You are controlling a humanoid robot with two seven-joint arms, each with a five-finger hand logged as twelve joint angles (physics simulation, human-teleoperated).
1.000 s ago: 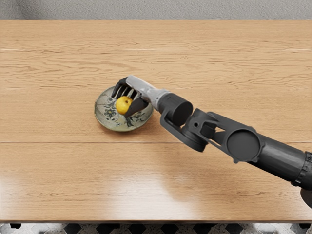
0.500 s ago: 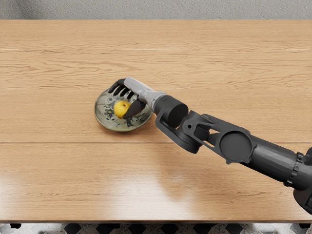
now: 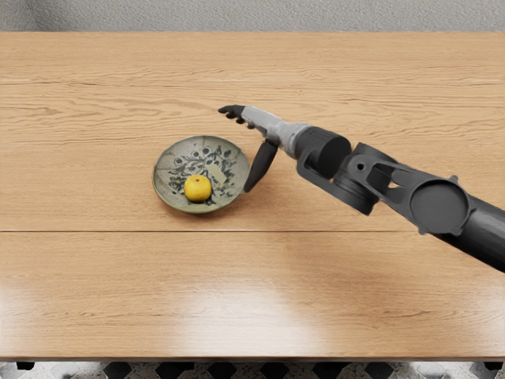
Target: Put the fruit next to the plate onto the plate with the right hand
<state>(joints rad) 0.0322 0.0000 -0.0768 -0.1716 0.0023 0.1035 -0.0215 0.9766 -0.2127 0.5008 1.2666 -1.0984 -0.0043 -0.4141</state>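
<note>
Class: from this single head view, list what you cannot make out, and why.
- Head view: the dark right arm, its shoulder end cut off by the right edge.
- Head view: the left arm, wholly out of frame.
- Head view: part of the round patterned plate, covered by the small yellow fruit lying on it.

Bright, sharp render; glare btm table [image 3: 237,312]

Dark grey arm [image 3: 481,229], round joints [image 3: 434,207]; robot hand [image 3: 258,130] grey, black fingers [image 3: 260,162].
</note>
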